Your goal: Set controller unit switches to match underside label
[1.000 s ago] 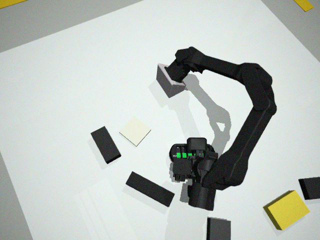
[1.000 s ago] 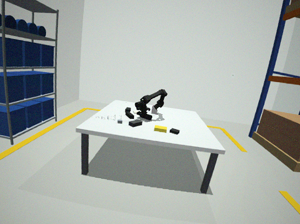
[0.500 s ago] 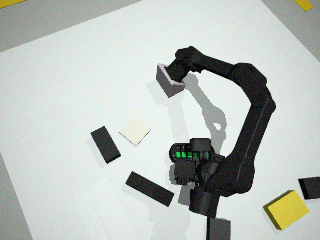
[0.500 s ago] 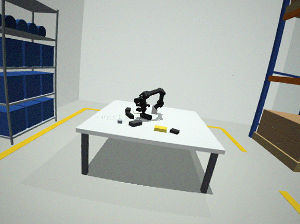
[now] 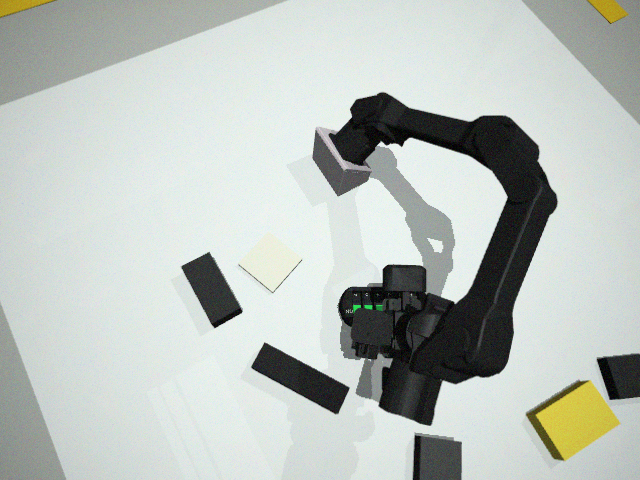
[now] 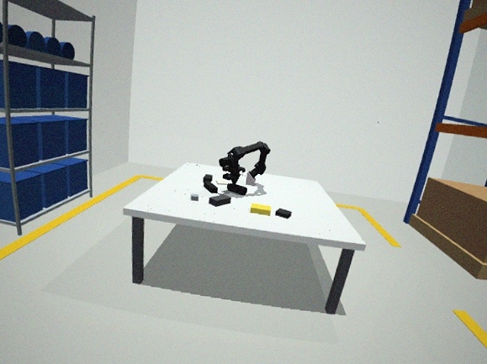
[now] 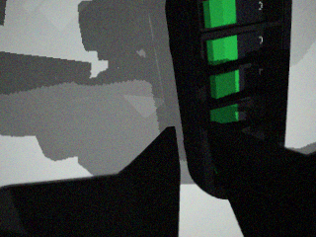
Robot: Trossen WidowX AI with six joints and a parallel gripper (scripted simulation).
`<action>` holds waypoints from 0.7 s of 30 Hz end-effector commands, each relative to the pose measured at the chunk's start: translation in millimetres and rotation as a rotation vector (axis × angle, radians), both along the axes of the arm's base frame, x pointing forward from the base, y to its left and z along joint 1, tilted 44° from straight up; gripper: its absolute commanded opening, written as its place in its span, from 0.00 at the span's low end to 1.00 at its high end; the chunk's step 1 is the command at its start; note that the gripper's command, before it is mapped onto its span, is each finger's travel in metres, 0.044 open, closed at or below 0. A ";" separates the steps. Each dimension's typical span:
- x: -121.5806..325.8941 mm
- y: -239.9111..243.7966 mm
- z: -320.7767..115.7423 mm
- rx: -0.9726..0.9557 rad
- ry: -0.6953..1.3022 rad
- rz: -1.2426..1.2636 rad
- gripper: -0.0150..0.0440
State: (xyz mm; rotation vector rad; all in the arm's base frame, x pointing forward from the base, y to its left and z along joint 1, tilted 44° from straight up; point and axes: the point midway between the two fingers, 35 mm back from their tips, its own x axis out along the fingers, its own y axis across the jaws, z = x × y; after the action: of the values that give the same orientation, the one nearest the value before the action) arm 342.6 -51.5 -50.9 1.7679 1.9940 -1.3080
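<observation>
The dark grey controller unit (image 5: 345, 304) (image 6: 237, 190) (image 7: 277, 94) sits on its base on the bench (image 5: 129, 206) (image 6: 175, 211), switches up. In the wrist view several rockers show bright green parts and small numbers. The lower ones are shaded, and the unit's near end is partly covered by the right finger. In the top view the wrist and gripper body hide much of the unit. My gripper (image 7: 191, 132) is low over the unit's end, its fingers a little apart with nothing held. The left finger is beside the unit's long side. The underside label is hidden.
Dark blocks (image 5: 211, 289) (image 5: 300, 378) and a cream square plate (image 5: 270, 262) lie left of the unit. A grey block (image 5: 438, 457), a yellow block (image 5: 576, 419) and another dark block (image 5: 622, 377) lie on the near side. The arm's pinkish-grey base (image 5: 328, 162) stands behind.
</observation>
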 end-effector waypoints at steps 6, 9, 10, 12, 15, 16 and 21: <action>2.7 -27.2 24.6 -0.004 -0.010 -0.009 0.74; 3.6 -28.1 25.5 -0.007 -0.013 -0.011 0.88; 3.6 -28.1 25.5 -0.007 -0.013 -0.011 0.83; 3.6 -28.1 25.5 -0.007 -0.013 -0.011 0.74; 3.6 -28.1 25.5 -0.007 -0.013 -0.011 0.61; 3.6 -28.1 25.5 -0.007 -0.013 -0.011 0.57; 3.6 -28.1 25.5 -0.007 -0.013 -0.011 0.34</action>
State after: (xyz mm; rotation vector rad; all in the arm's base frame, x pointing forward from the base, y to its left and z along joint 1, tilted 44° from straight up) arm 346.7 -79.0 -26.0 1.7885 1.9706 -1.3049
